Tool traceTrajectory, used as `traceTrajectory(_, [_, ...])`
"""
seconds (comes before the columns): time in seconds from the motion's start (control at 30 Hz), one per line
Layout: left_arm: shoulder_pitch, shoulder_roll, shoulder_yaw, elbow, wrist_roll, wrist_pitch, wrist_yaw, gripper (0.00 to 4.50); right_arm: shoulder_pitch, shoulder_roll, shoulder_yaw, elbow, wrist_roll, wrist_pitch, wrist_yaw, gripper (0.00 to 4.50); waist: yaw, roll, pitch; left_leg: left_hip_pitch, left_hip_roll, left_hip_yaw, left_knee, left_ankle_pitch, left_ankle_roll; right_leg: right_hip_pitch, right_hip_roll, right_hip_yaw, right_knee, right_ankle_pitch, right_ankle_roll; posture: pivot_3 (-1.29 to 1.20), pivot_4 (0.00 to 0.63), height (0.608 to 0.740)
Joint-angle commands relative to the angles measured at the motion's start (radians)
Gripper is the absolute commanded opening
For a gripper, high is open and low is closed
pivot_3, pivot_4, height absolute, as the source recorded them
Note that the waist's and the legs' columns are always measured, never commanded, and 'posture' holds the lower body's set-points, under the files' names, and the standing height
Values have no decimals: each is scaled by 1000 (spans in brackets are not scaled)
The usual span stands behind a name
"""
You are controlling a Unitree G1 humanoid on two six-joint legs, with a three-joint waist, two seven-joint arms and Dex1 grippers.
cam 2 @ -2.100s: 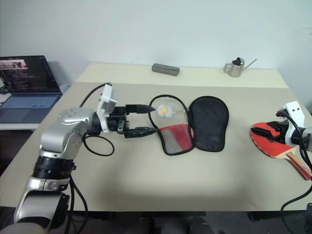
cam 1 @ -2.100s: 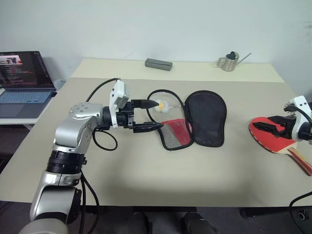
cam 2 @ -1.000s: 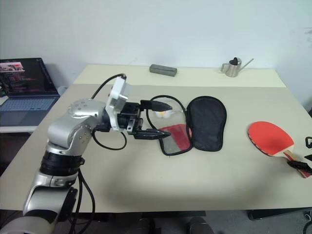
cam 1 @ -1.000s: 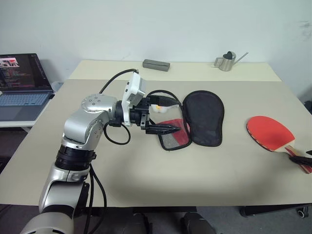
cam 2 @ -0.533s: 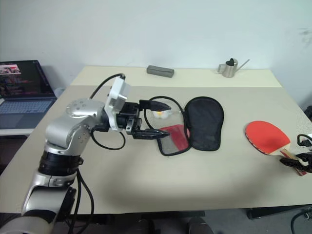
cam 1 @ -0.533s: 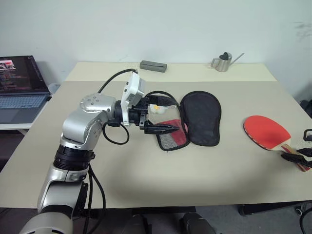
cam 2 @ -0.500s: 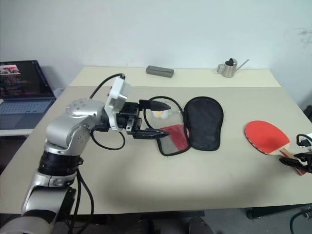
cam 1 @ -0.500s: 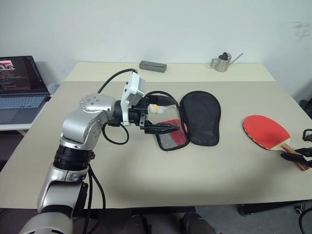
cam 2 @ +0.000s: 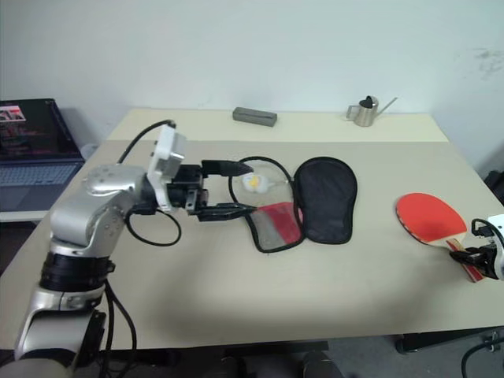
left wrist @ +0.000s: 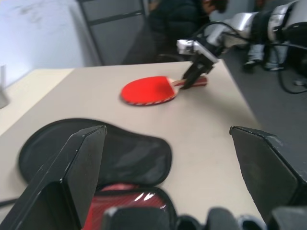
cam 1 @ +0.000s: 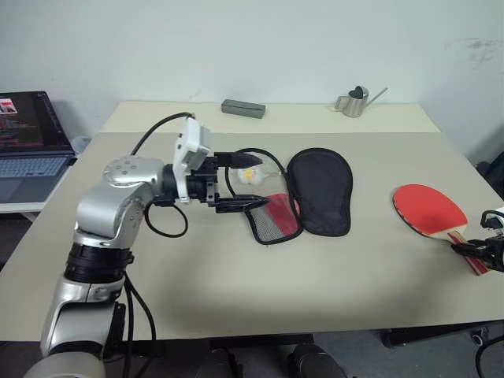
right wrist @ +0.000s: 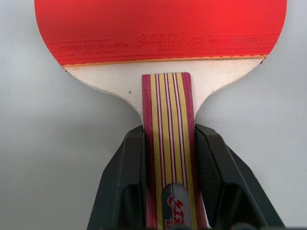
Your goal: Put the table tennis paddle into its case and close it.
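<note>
we see the paddle [cam 1: 430, 209] flat at the worktop's [cam 1: 315, 276] right edge; right gripper [right wrist: 168, 158] jaws pinching its handle; left gripper [cam 1: 250, 181] jaws spread, beside the open case [cam 1: 319, 191] mid-worktop

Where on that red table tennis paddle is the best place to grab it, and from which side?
By the handle, coming in from its butt end. The table tennis paddle lies flat on the table, so the wide blade offers no edge to pinch, while the narrow striped handle fits between two fingers. The right pincer already straddles it that way.
</note>
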Motion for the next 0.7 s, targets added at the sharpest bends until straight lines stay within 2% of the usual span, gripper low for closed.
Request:
traceTrajectory(0.03, [37, 29, 68, -23, 0, -18, 40, 4500, 4, 13, -35, -99, 43, 56, -19, 1065, -1, 0, 0, 0, 0, 0, 0, 0, 0, 0, 0, 0, 0, 0, 0, 0, 150, 740])
traceTrajectory(0.2, [97, 46, 98, -61, -13, -11, 72, 4500, 21, 22, -82, -296, 100, 188, -70, 1065, 2, 5, 3, -1, 0, 1, 0, 0, 0, -2, 0, 1, 1, 0, 0, 0, 150, 740])
traceTrajectory(0.5, [129, 43, 85, -80, -6, -20, 90, 4500, -44, 97, -113, -594, 148, 448, -286, 1065, 13, 6, 3, -5, -1, 0, 0, 0, 0, -5, -1, -1, 1, -1, 0, 0, 150, 740])
traceTrajectory(0.6, [129, 46, 86, -74, -4, -24, 86, 4500, -22, 139, -102, -762, 174, 558, -340, 1065, 12, 6, 3, -6, -1, 0, 0, 0, 0, -5, -1, -1, 1, -1, 0, 0, 150, 740])
traceTrajectory(0.7, [126, 48, 83, -66, -1, -29, 82, 4500, -72, 239, -134, -906, 221, 703, -449, 1065, 9, 6, 3, -6, 0, 0, 0, 0, 0, -6, -1, -1, 2, -1, 0, 0, 150, 740])
